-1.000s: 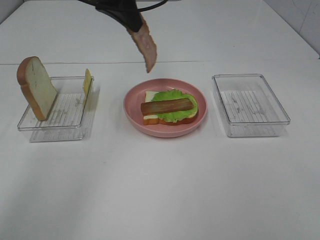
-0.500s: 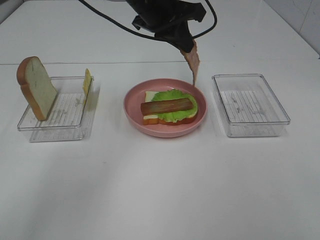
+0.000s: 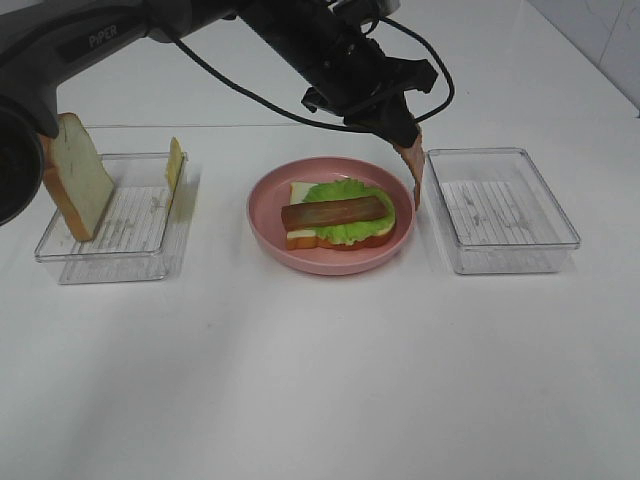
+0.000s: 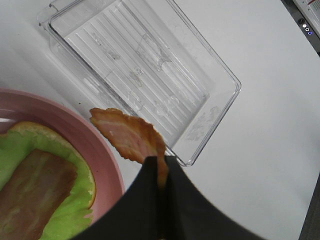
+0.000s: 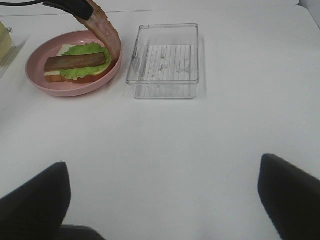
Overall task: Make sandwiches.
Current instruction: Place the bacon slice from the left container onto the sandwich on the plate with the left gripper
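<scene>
While my left pincer (image 3: 400,128) is clamped on one meat strip (image 3: 413,176), the holdings on the white table (image 3: 320,380) read as follows.

- Right clear tray (image 3: 500,215): ribbed floor, just beside the plate.
- Left clear tray (image 3: 110,240): one bread slice (image 3: 75,180) standing tilted at its left end, and one thin yellow cheese piece (image 3: 174,165) upright against its right wall.
- Round pink plate (image 3: 330,265): centre, between the trays.
- My left arm (image 3: 100,40) and its black cable (image 3: 250,95): reaching across the far side above the plate.
- My right pincer (image 5: 162,165): fingers wide apart, gripping nothing, high over bare table, well apart from the plate.

Sandwich stack (on the plate): a white bread base (image 3: 300,238) with orange-brown crust, ruffled green lettuce (image 3: 350,190) over it, and a flat brown meat slab (image 3: 333,212) lying lengthwise on top.

Held strip: reddish-brown with paler streaks, hanging limp and tip down at the plate's right rim, next to the right tray. I cannot tell whether it touches either.
</scene>
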Robot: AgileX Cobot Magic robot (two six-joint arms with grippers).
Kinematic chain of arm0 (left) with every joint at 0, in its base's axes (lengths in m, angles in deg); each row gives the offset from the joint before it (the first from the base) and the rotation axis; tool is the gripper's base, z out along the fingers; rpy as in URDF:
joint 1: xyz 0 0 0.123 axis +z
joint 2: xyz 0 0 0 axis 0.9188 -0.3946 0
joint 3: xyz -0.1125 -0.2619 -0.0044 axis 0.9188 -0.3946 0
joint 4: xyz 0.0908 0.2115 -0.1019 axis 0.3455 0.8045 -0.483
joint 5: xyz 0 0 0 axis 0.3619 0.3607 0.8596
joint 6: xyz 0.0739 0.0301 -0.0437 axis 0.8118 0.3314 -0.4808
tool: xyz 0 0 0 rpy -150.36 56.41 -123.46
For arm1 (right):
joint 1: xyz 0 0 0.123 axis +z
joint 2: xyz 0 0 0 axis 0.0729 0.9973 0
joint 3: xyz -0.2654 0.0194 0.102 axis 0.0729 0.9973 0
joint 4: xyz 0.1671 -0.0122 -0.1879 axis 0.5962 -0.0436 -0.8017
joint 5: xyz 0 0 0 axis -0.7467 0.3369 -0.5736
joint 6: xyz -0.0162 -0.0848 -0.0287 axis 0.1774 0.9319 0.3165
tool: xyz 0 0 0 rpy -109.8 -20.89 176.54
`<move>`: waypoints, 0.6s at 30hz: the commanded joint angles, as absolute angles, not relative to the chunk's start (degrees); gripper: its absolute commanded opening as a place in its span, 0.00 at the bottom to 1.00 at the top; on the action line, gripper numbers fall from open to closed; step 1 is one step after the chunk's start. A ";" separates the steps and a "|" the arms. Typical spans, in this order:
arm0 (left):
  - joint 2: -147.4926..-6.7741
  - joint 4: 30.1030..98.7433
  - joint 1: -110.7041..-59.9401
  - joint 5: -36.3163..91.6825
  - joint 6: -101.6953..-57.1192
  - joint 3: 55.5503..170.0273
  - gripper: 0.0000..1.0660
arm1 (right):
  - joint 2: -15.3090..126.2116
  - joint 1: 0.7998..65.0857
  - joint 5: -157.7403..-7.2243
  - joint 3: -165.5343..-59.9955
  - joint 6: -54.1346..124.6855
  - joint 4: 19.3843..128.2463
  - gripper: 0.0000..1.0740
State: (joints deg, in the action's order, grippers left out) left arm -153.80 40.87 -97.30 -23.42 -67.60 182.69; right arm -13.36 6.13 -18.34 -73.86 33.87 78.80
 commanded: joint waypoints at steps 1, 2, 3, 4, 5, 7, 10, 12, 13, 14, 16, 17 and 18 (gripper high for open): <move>-153.80 40.30 -97.53 -22.85 -67.20 183.09 0.00 | -14.79 5.96 -18.91 -73.80 34.50 79.09 0.89; -153.80 40.59 -97.53 -22.79 -67.20 183.09 0.00 | -14.79 5.96 -18.91 -73.80 34.50 79.09 0.89; -154.02 40.99 -97.47 -22.74 -67.20 183.09 0.00 | -14.79 5.96 -18.91 -73.80 34.50 79.09 0.89; -154.02 40.99 -97.47 -22.74 -67.20 183.09 0.00 | -14.79 5.96 -18.91 -73.80 34.50 79.09 0.89; -154.25 40.99 -97.41 -22.74 -67.20 183.09 0.00 | -14.79 5.96 -18.91 -73.80 34.50 79.09 0.89; -154.77 41.05 -97.41 -22.79 -67.20 183.09 0.00 | -14.79 5.96 -18.91 -73.80 34.50 79.09 0.89; -155.63 41.10 -97.41 -22.97 -67.20 183.09 0.00 | -14.79 5.96 -18.91 -73.80 34.50 79.09 0.89; -155.92 41.22 -97.41 -23.08 -67.15 183.09 0.00 | -14.79 5.96 -18.91 -73.80 34.50 79.09 0.89; -156.14 41.79 -97.41 -23.37 -67.15 183.09 0.00 | -14.79 5.96 -18.91 -73.80 34.50 79.09 0.89; -156.26 43.80 -97.41 -23.42 -67.26 183.09 0.00 | -14.79 5.96 -18.91 -73.80 34.50 79.09 0.89; -156.26 44.71 -97.41 -23.48 -67.49 183.09 0.00 | -14.79 5.96 -18.91 -73.80 34.50 79.09 0.89; -156.09 47.69 -97.41 -23.83 -68.92 183.09 0.00 | -14.79 5.96 -18.91 -73.80 34.50 79.09 0.89; -156.09 47.69 -97.41 -23.83 -68.92 183.09 0.00 | -14.79 5.96 -18.91 -73.80 34.50 79.09 0.89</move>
